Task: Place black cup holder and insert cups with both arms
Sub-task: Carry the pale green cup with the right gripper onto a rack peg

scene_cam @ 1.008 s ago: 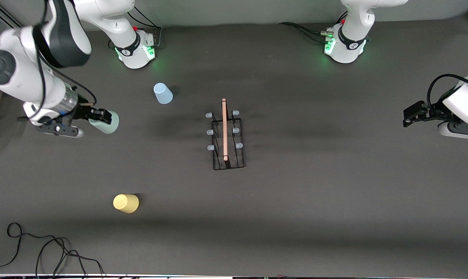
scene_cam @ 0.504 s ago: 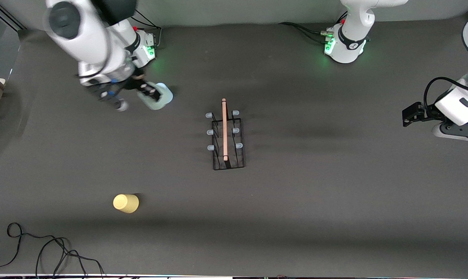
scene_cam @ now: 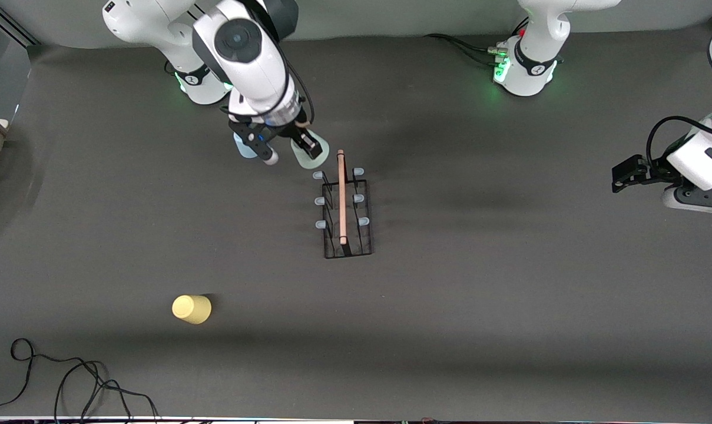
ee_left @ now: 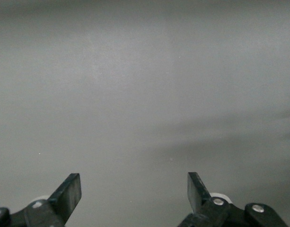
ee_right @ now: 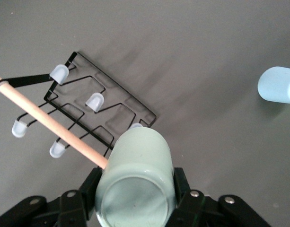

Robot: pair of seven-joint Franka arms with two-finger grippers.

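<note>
While right gripper [scene_cam: 306,145] clamps pale green cup [ee_right: 135,179] over black cup holder [scene_cam: 345,203] end nearest robot bases, off-centre drop risks catching peg cap. Left gripper [ee_left: 134,189] waits, jaws wide, empty.

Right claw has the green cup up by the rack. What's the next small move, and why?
Probably ease the right claw toward the nearest peg, then lower. The green cup hangs over the rack's end nearest the bases, just short of that bare peg. The left claw waits open at its own end of the table.
</note>
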